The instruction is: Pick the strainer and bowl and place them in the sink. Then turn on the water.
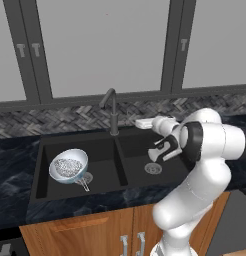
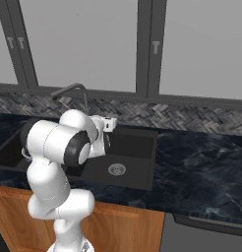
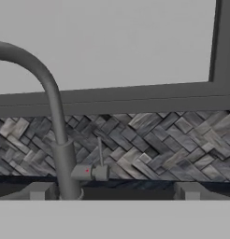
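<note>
Sink [image 1: 45,150] set into the counter [image 2: 201,157], two basins side by side. In the left basin, bowl [image 1: 69,166] tilted, with strainer [image 1: 68,168] inside it, handle poking out toward the front. Faucet [image 1: 112,110] behind the divider between basins, lever [image 3: 91,172] on its right side. Gripper [image 1: 143,123] over the right basin's back edge, right of the faucet. Backsplash [image 3: 159,140] behind, cabinets [image 1: 95,235] below

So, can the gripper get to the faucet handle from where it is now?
Probably yes: the open gripper faces the faucet handle, with nothing between them.
</note>
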Available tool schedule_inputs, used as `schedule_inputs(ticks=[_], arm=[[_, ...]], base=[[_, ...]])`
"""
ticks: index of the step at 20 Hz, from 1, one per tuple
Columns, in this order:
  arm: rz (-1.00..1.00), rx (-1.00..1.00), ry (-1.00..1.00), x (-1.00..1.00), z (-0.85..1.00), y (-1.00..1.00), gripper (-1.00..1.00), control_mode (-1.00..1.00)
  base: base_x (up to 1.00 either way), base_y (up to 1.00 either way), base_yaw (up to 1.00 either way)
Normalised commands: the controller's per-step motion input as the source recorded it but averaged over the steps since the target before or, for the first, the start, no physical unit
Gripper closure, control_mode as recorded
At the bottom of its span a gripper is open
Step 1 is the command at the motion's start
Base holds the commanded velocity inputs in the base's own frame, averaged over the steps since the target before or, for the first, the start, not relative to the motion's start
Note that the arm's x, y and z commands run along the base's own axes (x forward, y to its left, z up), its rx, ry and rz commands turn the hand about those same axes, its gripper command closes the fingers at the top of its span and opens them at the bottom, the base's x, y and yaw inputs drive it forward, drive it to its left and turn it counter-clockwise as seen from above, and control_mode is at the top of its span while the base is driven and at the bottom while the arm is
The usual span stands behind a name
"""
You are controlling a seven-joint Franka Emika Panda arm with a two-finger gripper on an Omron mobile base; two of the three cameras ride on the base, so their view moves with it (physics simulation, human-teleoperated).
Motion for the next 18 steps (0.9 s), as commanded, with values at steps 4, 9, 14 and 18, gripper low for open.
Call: schedule_inputs(ticks=[4, 9, 14, 18], arm=[[-0.06, -0.08, 0.00, 0.23, -0.17, 0.30, -1.00, -1.00], [-0.01, -0.07, 0.00, 0.14, -0.17, 0.41, -1.00, -1.00], [0.00, 0.00, -0.03, 0.17, -0.05, 0.15, -1.00, -1.00], [0.00, 0.01, -0.09, 0.17, -0.09, 0.00, -1.00, -1.00]], base=[[0.00, 0.00, 0.00], [0.00, 0.00, 0.00], [0.00, 0.00, 0.00], [0.00, 0.00, 0.00]])
